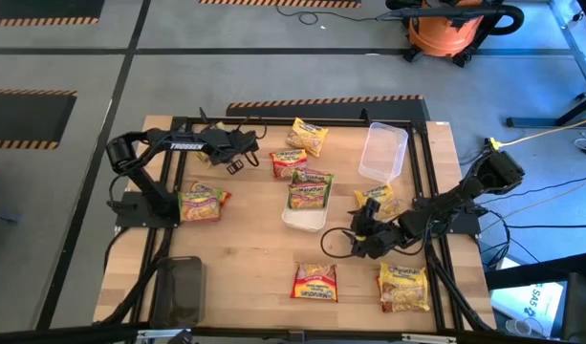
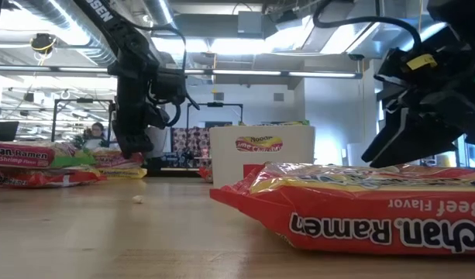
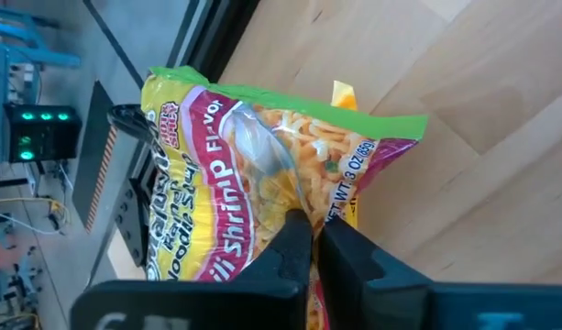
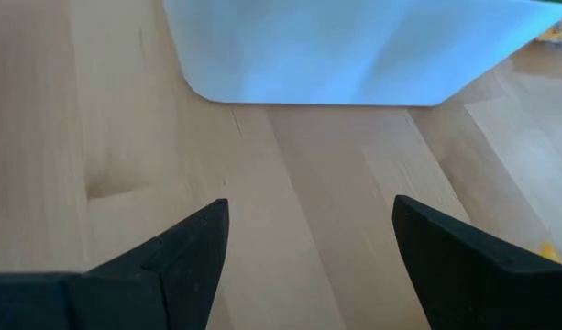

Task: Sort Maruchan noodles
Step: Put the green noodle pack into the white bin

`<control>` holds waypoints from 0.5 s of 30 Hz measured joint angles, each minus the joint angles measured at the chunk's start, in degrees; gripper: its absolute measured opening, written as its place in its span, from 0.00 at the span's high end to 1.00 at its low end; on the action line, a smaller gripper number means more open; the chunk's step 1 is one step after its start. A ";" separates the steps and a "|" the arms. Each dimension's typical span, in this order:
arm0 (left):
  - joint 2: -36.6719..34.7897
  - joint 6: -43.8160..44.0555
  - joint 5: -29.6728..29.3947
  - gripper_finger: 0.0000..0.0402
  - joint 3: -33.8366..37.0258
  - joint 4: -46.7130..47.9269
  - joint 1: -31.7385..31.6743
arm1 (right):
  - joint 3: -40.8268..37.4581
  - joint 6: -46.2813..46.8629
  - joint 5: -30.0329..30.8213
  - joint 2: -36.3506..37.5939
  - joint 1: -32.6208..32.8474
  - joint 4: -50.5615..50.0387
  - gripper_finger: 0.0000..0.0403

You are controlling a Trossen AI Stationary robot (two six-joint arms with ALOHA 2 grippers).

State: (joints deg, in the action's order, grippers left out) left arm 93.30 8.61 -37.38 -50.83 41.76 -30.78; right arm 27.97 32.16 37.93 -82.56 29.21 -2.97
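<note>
Wooden bench (image 1: 245,258) carries everything, framed by a dark rail. Left arm reaches over the far-left part of the bench; right arm lies low across the near-right part. Dark tray (image 1: 181,290) sits at the near-left corner. Clear tray (image 1: 382,151) lies toward the far right, well apart from the white tray (image 1: 303,216) near the bench centre, which holds a green-topped noodle packet (image 1: 309,189). Other Maruchan packets are scattered: one yellow packet (image 1: 309,136) at the far edge, one red packet (image 1: 288,162) just beside the white tray's far side, one packet (image 1: 203,203) at the left by the left arm's base, one red packet (image 1: 314,282) near the front centre, one yellow packet (image 1: 403,287) near the front right, and one packet (image 1: 380,202) partly hidden beside the right arm. Left gripper (image 3: 313,240) has its fingers pressed together, holding nothing, facing a chili shrimp packet (image 3: 262,174) with a green top band; packet lies on the bench in the left wrist view. Right gripper (image 4: 308,238) hovers low over bare wood with fingers spread, holding nothing, facing the white tray's wall (image 4: 354,55).
</note>
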 joint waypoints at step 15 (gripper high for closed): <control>-9.34 7.11 6.89 1.00 0.05 2.13 12.20 | 0.02 -0.32 -0.04 0.00 0.00 0.22 0.29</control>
State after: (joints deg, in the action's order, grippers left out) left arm 83.96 15.72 -30.49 -50.77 43.89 -18.58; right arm 27.99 31.84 37.89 -82.56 29.21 -2.75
